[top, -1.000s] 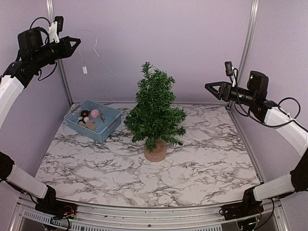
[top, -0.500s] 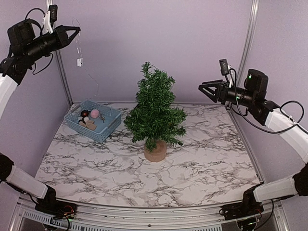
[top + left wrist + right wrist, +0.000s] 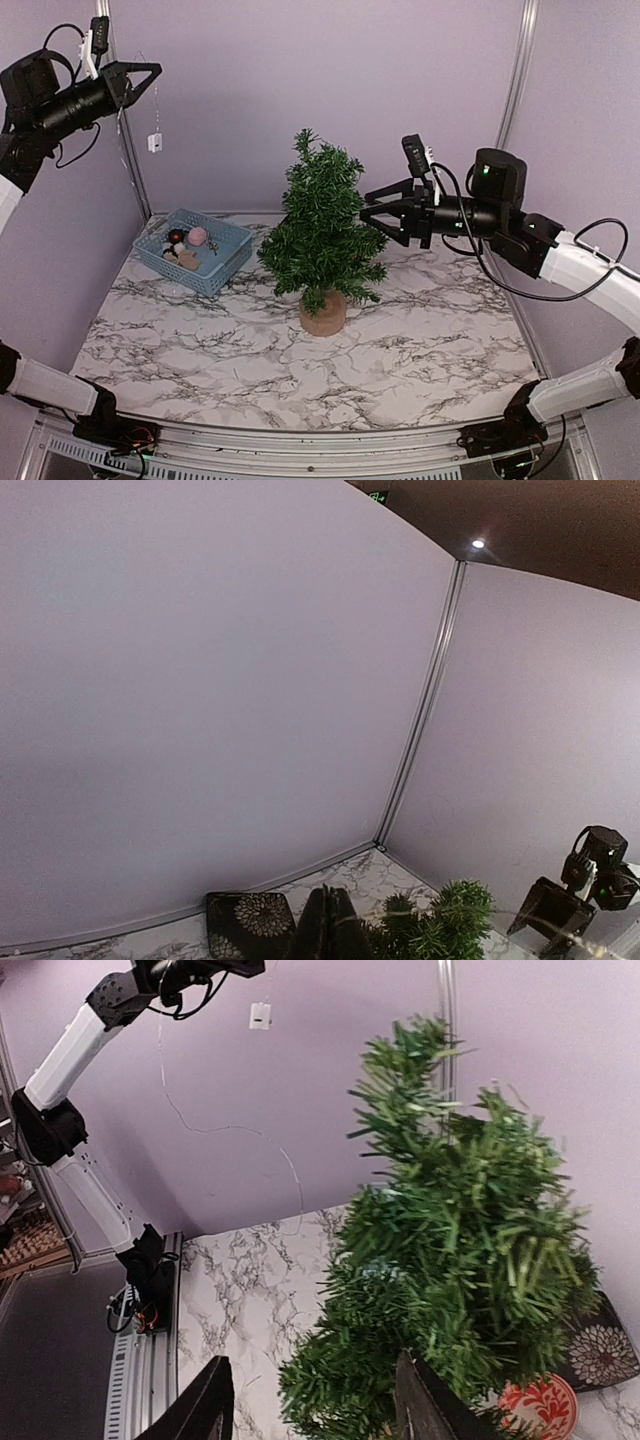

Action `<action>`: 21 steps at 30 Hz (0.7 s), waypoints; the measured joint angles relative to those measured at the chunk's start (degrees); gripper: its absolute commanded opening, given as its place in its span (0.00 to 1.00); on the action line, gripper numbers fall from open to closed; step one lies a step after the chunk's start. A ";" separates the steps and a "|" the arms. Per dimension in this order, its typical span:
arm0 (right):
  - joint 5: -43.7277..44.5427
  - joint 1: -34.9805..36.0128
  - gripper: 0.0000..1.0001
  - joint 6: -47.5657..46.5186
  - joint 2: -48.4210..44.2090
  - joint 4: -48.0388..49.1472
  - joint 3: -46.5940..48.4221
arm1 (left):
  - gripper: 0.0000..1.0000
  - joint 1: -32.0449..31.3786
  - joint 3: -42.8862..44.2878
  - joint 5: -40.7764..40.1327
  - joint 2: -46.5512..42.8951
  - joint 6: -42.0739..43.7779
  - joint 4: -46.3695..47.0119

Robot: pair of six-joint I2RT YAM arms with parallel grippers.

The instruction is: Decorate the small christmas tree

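Observation:
The small christmas tree point(image 3: 322, 235) stands mid-table on its tan stump point(image 3: 323, 315). My left gripper point(image 3: 156, 69) is high at the far left. It is shut on a thin light wire point(image 3: 230, 1125) that hangs down with a small white box point(image 3: 154, 142) on it. In the left wrist view its fingers point(image 3: 335, 935) are pressed together and the tree top point(image 3: 440, 935) shows below. My right gripper point(image 3: 366, 208) is open and empty at the tree's right side. In the right wrist view the branches point(image 3: 450, 1260) lie just ahead of its spread fingers point(image 3: 205, 1410).
A blue basket point(image 3: 232, 250) with a pink ball point(image 3: 198, 236) and other small ornaments stands back left. A dark floral-patterned pad point(image 3: 250, 925) lies by the back wall behind the tree. A red-and-white patterned object point(image 3: 540, 1405) shows low beside the tree.
My right arm has swung left from the right wall up to the tree. My left gripper has moved up and left, and the wire's white box has swung left with it.

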 measured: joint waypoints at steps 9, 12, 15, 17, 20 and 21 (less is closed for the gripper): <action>9.99 15.32 0.48 -0.61 0.92 5.16 -2.93 | 0.00 -0.26 -3.45 4.13 -2.36 -3.91 4.22; 12.46 18.82 0.46 0.17 3.52 8.37 -4.39 | 0.00 -0.31 -5.09 5.40 -3.52 -5.79 6.69; 15.28 21.46 0.45 1.81 6.71 11.26 -5.77 | 0.00 -0.31 -6.14 6.64 -4.48 -7.43 8.98; 16.61 22.40 0.45 3.37 8.63 12.79 -6.58 | 0.00 -0.31 -7.10 7.39 -5.27 -8.55 10.80; 18.29 23.47 0.47 5.88 10.75 15.96 -7.82 | 0.00 -0.35 -8.41 8.28 -6.38 -9.79 13.07; 18.93 23.82 0.47 6.71 11.41 17.46 -8.35 | 0.00 -0.42 -8.76 8.59 -6.64 -10.23 13.68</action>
